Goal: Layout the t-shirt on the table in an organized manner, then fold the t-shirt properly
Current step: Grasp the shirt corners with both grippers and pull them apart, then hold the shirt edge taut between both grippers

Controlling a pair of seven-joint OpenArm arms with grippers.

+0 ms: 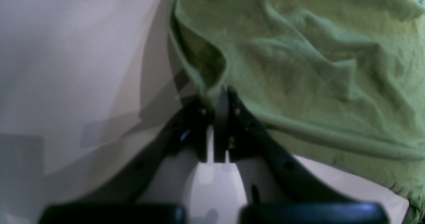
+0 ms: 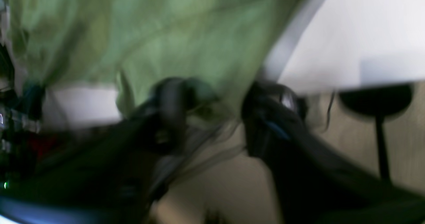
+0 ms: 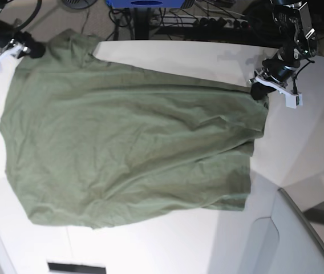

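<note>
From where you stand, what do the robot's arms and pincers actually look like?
Both arms are dark, with loose black cables running along them. In the overhead view each wrist carries a small white bracket. The left gripper has slim black fingers tapering to narrow tips. The right gripper is also black, blurred, with a small blue accent.

1 t-shirt [image 3: 128, 148], 1 table [image 3: 316, 148], 2 claws: left [image 3: 259, 91], right [image 3: 36, 50].
</note>
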